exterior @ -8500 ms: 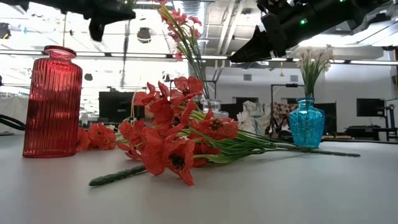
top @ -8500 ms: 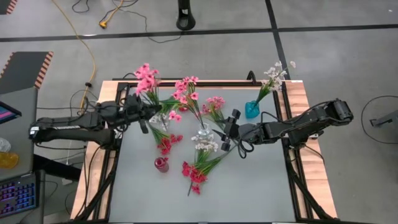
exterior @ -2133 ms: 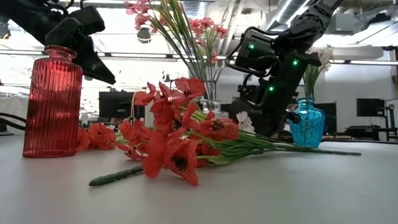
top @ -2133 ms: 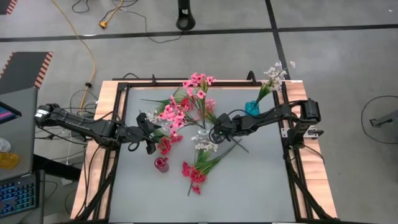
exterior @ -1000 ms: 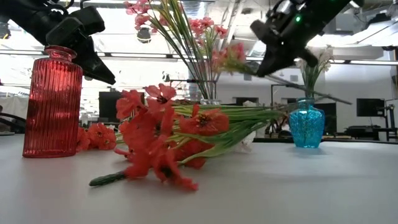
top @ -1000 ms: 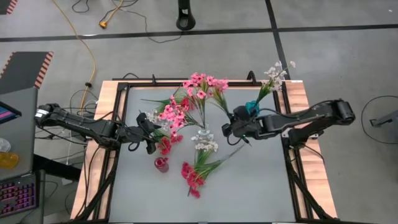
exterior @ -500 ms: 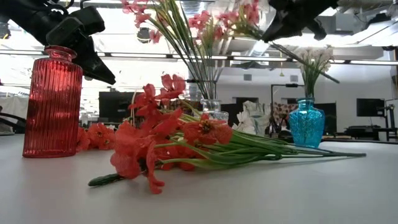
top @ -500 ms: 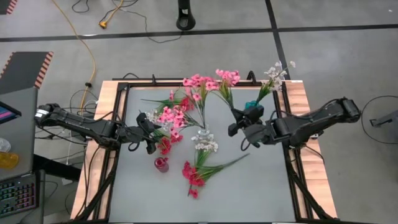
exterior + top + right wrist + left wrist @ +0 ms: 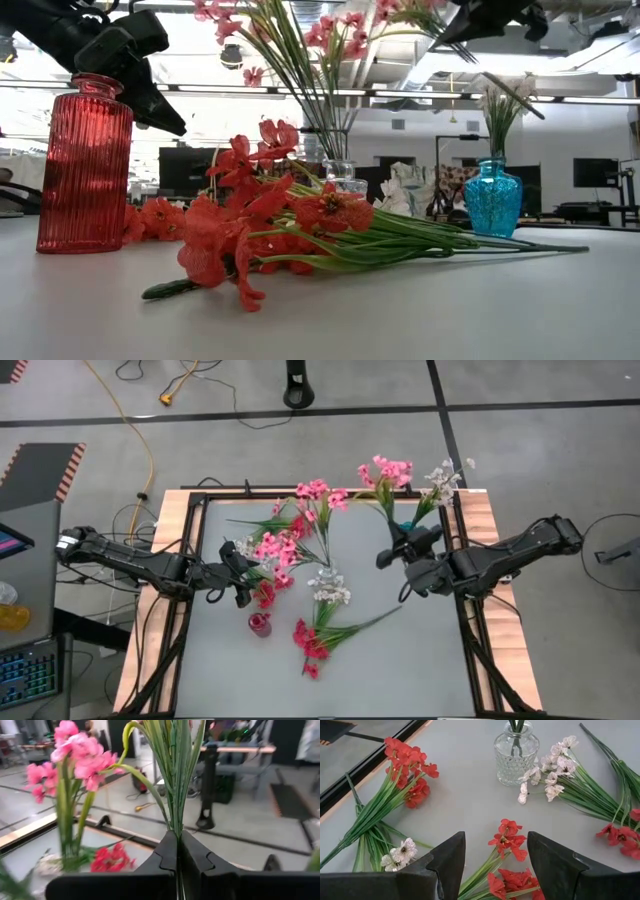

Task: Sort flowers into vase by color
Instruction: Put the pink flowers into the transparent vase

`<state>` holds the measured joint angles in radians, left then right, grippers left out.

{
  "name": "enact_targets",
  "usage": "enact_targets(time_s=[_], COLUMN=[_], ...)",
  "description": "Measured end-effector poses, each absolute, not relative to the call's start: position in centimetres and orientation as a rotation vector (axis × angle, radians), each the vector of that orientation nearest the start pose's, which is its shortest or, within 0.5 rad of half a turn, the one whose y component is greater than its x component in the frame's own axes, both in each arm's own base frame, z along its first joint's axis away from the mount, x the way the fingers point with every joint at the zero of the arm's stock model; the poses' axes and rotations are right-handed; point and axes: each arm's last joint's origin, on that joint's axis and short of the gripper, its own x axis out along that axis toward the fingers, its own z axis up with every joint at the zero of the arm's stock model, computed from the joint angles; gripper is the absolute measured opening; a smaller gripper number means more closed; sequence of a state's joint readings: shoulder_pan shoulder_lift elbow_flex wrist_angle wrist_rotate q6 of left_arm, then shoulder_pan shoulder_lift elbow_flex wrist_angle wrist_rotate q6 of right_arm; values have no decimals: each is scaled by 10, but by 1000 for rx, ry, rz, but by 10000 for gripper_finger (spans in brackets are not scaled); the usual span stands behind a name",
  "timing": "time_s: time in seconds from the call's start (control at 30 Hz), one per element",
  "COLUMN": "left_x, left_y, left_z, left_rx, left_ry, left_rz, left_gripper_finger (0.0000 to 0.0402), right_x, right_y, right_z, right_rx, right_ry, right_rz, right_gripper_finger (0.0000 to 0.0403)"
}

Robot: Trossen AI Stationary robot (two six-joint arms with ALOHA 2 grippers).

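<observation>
The right gripper (image 9: 392, 550) hung above the counter (image 9: 400, 660) near the blue vase (image 9: 491, 199), its fingers (image 9: 167, 857) pressed together on the green stem of a pink sprig (image 9: 388, 472). That sprig stood lifted clear of the counter, its blossoms out past the far edge beside the white flowers (image 9: 438, 482) standing in the blue vase. The left gripper (image 9: 238, 575) waited low over the counter's left side, just beyond the red vase (image 9: 259, 624), fingers (image 9: 447, 862) half open with nothing between them. Below it lay loose red sprigs (image 9: 507, 837) and a white sprig (image 9: 552, 770). More pink flowers (image 9: 300, 520) stood in the clear glass vase (image 9: 516, 752) at the middle. A bundle of red flowers (image 9: 265, 235) lay flat on the counter nearer the front, stems pointing toward the right arm.
</observation>
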<state>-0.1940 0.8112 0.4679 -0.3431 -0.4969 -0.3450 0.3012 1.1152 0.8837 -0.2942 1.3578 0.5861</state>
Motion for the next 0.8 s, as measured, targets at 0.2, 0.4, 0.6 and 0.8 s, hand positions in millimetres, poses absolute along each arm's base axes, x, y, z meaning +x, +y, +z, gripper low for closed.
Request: enact_targets(time_s=[0.2, 0.4, 0.6, 0.8], left_x=[161, 161, 161, 161], left_y=[-18, -18, -18, -18], left_z=[210, 210, 210, 210], left_rx=[-97, -97, -97, -96], left_ry=[588, 588, 589, 589], left_rz=[397, 397, 397, 397], left_gripper_finger=[202, 202, 202, 202], right_x=[219, 220, 216, 211], right_y=[38, 41, 40, 40], right_z=[313, 328, 339, 344], right_rx=[48, -26, -100, -110], right_ry=[29, 46, 75, 79], right_rz=[-1164, -1159, -1228, -1248], right_gripper_finger=[34, 34, 34, 34])
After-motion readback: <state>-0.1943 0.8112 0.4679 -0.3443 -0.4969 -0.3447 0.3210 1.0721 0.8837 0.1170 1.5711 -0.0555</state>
